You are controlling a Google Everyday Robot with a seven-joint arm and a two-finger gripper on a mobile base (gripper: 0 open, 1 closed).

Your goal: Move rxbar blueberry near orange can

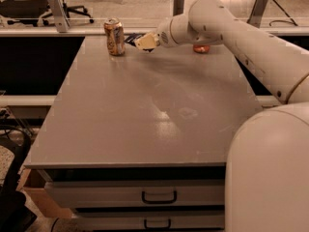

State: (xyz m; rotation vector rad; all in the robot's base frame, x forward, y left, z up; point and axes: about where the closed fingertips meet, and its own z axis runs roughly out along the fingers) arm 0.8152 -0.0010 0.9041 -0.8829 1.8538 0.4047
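Observation:
The orange can point(114, 36), orange-tan with pale patches and a silver top, stands upright at the far left of the grey table point(145, 110). My gripper point(143, 41) reaches in from the right, just right of the can, low over the table's far edge. It is opening around the rxbar blueberry point(133, 37), a dark navy flat wrapper that sticks out from the pale fingers toward the can. A small gap separates the bar from the can. Most of the bar is hidden by the gripper.
A red-orange can point(201, 48) stands at the far edge behind my arm, mostly hidden. My white arm point(251, 47) spans the right side of the table. Drawers point(159, 196) sit below the front edge. Office chairs stand beyond the table.

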